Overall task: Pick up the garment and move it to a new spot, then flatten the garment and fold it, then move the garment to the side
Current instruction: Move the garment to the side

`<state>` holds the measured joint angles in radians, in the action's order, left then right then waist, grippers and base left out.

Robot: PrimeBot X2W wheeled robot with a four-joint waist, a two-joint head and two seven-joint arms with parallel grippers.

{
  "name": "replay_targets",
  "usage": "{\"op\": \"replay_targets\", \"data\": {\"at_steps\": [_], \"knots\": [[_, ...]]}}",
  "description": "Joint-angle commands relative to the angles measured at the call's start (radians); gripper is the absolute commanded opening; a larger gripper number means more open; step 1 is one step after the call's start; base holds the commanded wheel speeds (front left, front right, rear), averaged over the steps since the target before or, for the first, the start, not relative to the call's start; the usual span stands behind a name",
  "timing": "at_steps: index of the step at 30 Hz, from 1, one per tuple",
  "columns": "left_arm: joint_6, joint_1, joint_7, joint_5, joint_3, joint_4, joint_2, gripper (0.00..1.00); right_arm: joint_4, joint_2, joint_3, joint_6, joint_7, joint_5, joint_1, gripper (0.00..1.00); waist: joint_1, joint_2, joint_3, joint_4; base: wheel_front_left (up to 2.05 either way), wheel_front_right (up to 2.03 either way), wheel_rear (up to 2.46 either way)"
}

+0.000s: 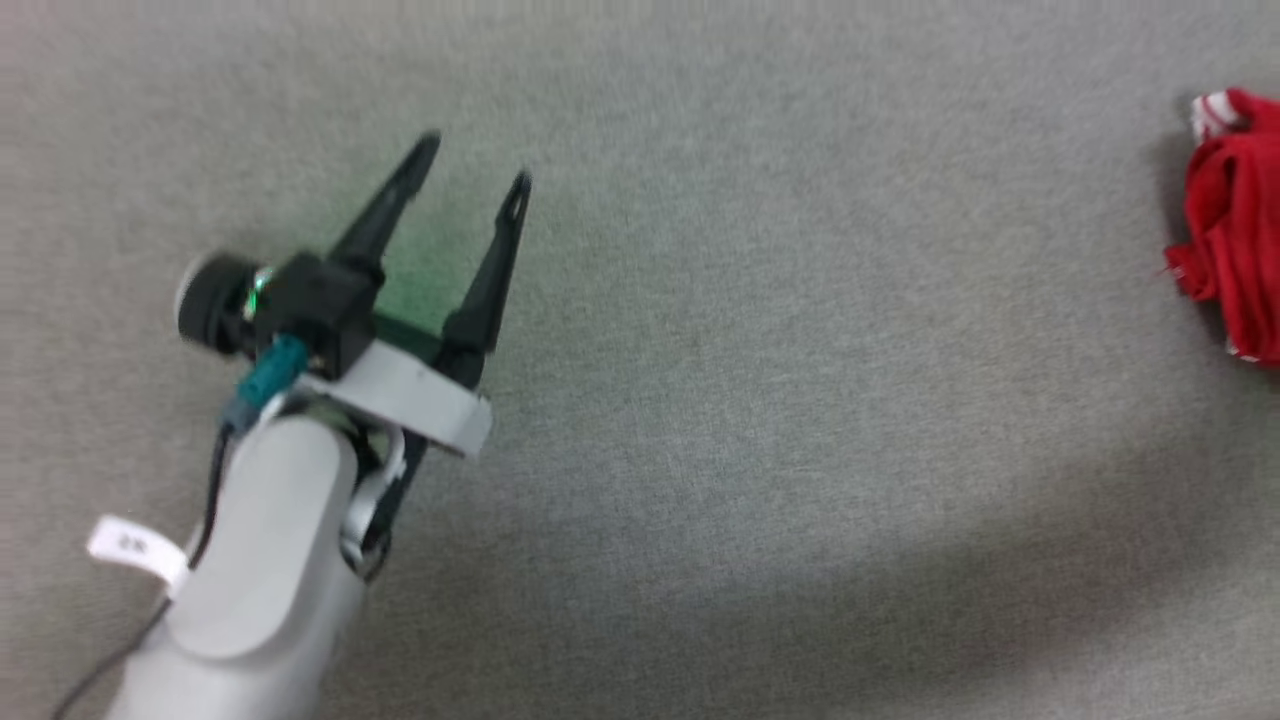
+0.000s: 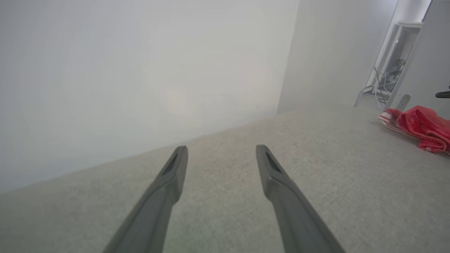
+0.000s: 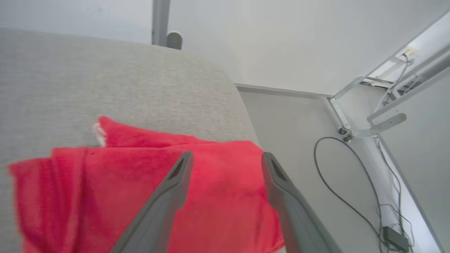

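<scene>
Red shirt (image 3: pixel 88 189) is lying bunched. We are seeing left gripper (image 1: pixel 475 160) apart, right gripper (image 3: pixel 226 154) apart over it.

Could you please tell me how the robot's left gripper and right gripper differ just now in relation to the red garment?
1. The left gripper, with two long dark fingers, hangs over the bare grey fabric surface. The matching right gripper is directly over the crumpled red garment with white trim.
2. The left gripper is far from the red garment, while the right gripper is right at it, near the surface's edge.
Shared: both stand open and hold nothing.
</scene>
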<state>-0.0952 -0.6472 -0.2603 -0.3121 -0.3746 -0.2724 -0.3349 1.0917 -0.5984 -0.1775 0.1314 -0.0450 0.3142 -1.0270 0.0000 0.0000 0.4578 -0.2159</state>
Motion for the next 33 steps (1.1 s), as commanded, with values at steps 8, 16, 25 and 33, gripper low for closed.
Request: {"op": "replay_targets", "data": {"at_steps": [8, 16, 25, 33], "knots": [[0.032, 0.201, -0.005, -0.029, 0.084, -0.039, 0.041, 1.00, -0.145, 0.087, -0.188, -0.002, -0.067, 0.129, 0.186, 1.00, 0.0000, 0.0000, -0.209, 0.084, 0.00, 0.00, 0.00], [0.022, 0.384, -0.003, -0.028, 0.175, -0.079, 0.076, 1.00, -0.265, 0.143, -0.259, -0.002, -0.160, 0.272, 0.393, 1.00, 0.0000, 0.0000, -0.355, 0.174, 0.00, 0.00, 0.00], [0.014, 0.558, -0.003, -0.022, 0.285, -0.046, 0.107, 1.00, -0.347, 0.181, -0.234, -0.001, -0.208, 0.301, 0.532, 1.00, 0.0000, 0.0000, -0.475, 0.218, 0.00, 0.00, 0.00], [0.001, 0.630, -0.003, 0.016, 0.345, 0.007, 0.126, 1.00, -0.421, 0.199, -0.146, -0.001, -0.218, 0.276, 0.624, 1.00, 0.0000, 0.0000, -0.526, 0.237, 0.00, 0.00, 0.00]]}}
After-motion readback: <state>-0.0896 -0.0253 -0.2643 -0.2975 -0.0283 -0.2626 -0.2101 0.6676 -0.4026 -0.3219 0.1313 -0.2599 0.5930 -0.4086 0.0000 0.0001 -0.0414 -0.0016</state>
